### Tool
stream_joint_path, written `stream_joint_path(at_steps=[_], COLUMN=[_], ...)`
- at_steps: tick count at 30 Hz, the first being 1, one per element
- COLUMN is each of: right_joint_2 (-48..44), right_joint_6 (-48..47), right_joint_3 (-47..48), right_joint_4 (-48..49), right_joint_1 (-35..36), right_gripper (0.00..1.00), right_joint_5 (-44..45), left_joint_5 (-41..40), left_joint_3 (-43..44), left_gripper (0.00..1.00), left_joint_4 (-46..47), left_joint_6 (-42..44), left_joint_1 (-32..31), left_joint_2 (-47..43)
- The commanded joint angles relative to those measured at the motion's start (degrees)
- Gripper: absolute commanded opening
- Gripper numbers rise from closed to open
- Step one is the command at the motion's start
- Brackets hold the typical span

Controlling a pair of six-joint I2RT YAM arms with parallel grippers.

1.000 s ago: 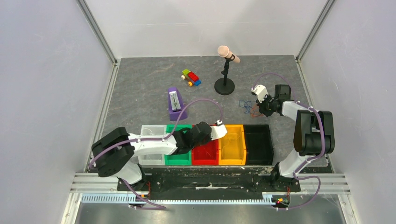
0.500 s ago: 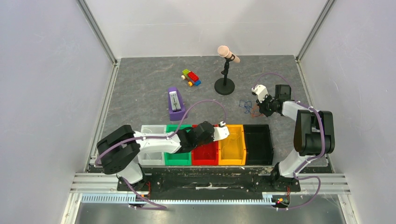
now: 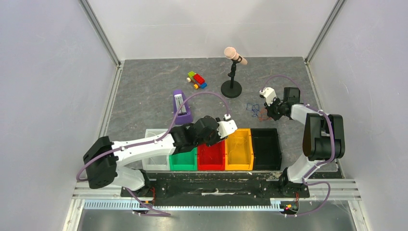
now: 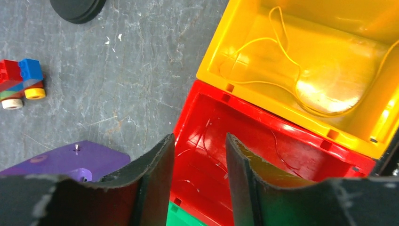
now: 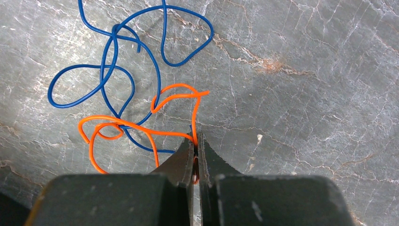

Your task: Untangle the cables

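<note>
Plainly, the left gripper [image 4: 200, 143] hangs with its fingers partly apart and nothing between them; their bases are cut off at the bottom of its wrist view. At its twelve o'clock the red bin [image 4: 301, 160] holds a red wire [image 4: 277, 143], so thin against the red floor that its course is hard to trace. At one o'clock the yellow bin [image 4: 221, 47] holds a looping yellow wire [image 4: 288, 47].

The right gripper [image 5: 196, 141] is clamped tight on the orange wire [image 5: 155, 133], whose middle vanishes between the fingertips. That wire lies in loose loops on the grey table [image 5: 306, 94] and crosses a dark blue wire [image 5: 116, 30], knotted on itself and running off the top edge. Both spread from nine to eleven o'clock of the tips.
</note>
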Motion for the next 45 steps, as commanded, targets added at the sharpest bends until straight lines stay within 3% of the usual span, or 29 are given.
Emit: stream_joint_path(at_steps=[1,8,11,15,25,33,41,45], right_joint_2=[0.1,0.0,-0.2,-0.5,-7.5,-16.7,-24.9,-29.3], right_joint_6=[0.5,0.4,0.3,0.5,4.6,8.4,11.4,2.3], right_joint_3=[-0.9,-1.0,-1.0,-0.9,0.5,4.5,6.3,6.5], right_joint_4=[-2.9,-3.0,-3.1,-3.1,-4.3,-3.2,-3.8,-10.7], right_joint_1=[-0.5,-0.5,-0.5,-0.5,-0.5,-0.5,-0.4,0.6], right_gripper=[0.0,0.0,0.0,0.0,0.0,0.0,0.0,0.0], right_joint_5=[1.1,1.1,1.1,1.0,-8.7,-21.5,-34.9,-40.1], left_joint_5=[4.2,14.4,22.2,22.2,32.5,34.3,42.3,51.6], left_joint_3=[2.5,2.0,4.2,5.7,10.9,17.5,19.4,21.2], left_gripper=[0.52,0.6,0.53,0.49,0.59,0.67,0.61,0.56], left_joint_4=[-4.0,-8.8,-16.7,-23.1,-13.3,-9.9,-6.8,-13.3], left_joint_6=[-5.2,-11.0,-9.4,-7.3,-12.3,-3.3,4.7,20.9], left_joint_1=[-0.1,1.4,2.8,3.1,18.0,20.9,21.7,21.8], left_joint_2=[-4.0,-10.5,-10.4,-9.8,-10.2,-7.8,-5.2,-4.6])
